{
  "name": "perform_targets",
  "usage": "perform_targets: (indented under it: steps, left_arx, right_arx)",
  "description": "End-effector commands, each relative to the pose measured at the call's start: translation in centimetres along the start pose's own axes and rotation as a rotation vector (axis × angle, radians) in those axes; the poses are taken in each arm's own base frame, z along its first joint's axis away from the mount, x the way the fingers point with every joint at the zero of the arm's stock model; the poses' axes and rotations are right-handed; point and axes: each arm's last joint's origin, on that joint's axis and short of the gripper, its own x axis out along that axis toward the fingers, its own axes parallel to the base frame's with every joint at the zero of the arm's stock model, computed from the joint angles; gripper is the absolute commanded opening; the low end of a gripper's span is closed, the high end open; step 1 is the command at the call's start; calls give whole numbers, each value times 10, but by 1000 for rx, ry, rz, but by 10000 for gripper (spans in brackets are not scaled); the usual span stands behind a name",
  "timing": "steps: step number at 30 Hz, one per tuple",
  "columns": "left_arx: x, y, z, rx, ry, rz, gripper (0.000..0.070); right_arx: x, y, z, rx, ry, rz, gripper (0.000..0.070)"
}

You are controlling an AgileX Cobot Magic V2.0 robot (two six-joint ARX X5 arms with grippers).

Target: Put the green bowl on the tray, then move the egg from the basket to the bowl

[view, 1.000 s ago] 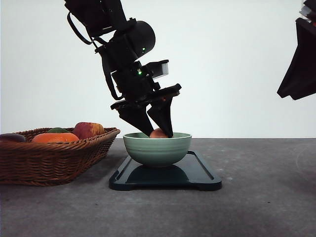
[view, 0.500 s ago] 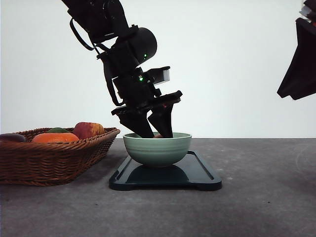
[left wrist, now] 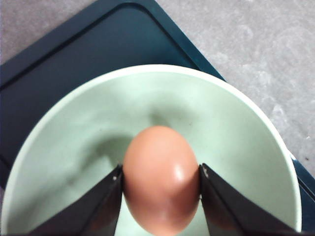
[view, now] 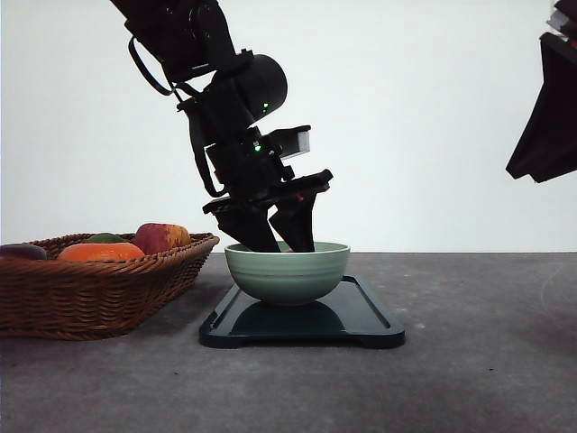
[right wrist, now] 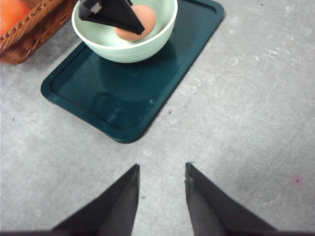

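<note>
One egg (left wrist: pixel 161 179) in left claw (left wrist: pixel 161 183), long axis along fingers, inside green bowl (left wrist: pixel 88 123)

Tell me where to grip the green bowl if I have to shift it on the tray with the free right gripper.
Take the green bowl by its rim on the side facing the right gripper, one finger inside and one outside. The wall is round and ridged, likely too wide to span. Come from above, on the side away from the left gripper, which holds the egg inside the bowl on the tray.
</note>
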Motion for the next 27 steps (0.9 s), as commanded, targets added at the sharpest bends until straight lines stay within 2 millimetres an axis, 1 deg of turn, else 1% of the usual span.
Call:
perform_targets:
  steps: [1,14,22,24,27]
  left_arx:
    - [9,-2,2,12,4,-4,228]
    - [9,-2,1,10,10,-4,228]
    - [15,-2,-3,4,35,-6,230]
    - [15,-2,-3,4,35,-7,256]
    - [15,-2,-2,-1,33,-7,377]
  right_arx:
    - [1,1,2,-4,-6,6,181]
    - [1,1,2,-5,-8,6,181]
    - [1,1,2,-5,-9,6,181]
    - [1,1,2,-5,-9,6,181]
    - [1,1,2,-5,-9,6,180]
